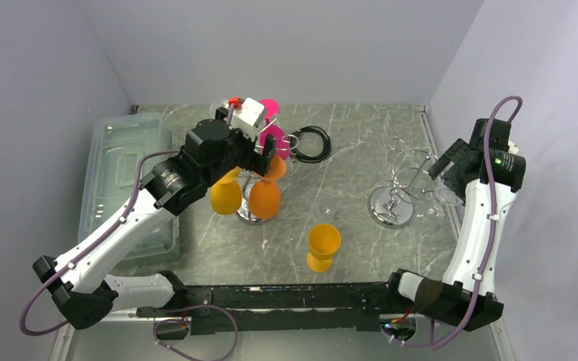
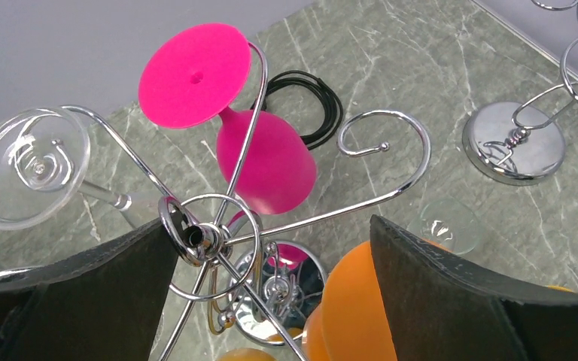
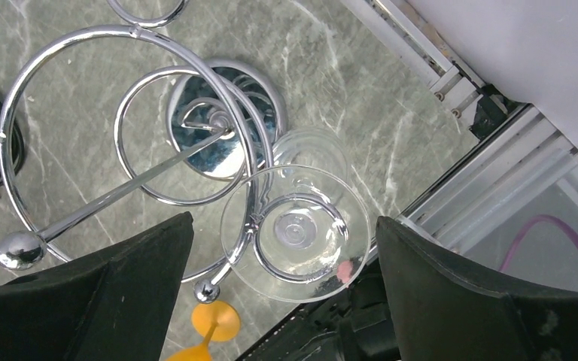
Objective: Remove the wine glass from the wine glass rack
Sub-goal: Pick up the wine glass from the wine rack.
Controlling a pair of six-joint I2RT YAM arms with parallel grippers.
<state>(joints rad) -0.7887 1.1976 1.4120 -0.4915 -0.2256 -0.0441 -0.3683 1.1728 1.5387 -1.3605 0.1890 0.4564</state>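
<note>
I see the wine glass rack (image 1: 250,213) standing just at 9 o'clock of the table's (image 1: 361,135) middle. My left gripper (image 2: 267,226) hangs over its top with both fingers (image 2: 83,301) spread wide, one on each side of the top ring, and it holds nothing. A pink wine glass (image 2: 267,165) hangs upside down at the rack's 1 o'clock. A clear wine glass (image 2: 30,165) hangs at 11 o'clock, and two orange wine glasses (image 1: 226,195) hang at 6 o'clock, close to the gripper. The curly arms stick out all around, so room near the top is tight. At 3 o'clock stands a ring stand (image 1: 391,204), close to the edge rail (image 3: 512,162) and the right wall (image 1: 527,75). My right gripper (image 3: 284,222) is spread wide around the foot of a see-through glass (image 3: 295,233) hanging there. I see thin gaps on both sides, so it grips nothing. The table between the two stands is open, with an orange glass (image 1: 323,247) at 5 o'clock and a clear glass just behind it. A black cable (image 1: 310,143) lies at 12 o'clock, and a plastic box (image 1: 124,173) fills the 9 o'clock edge.
</note>
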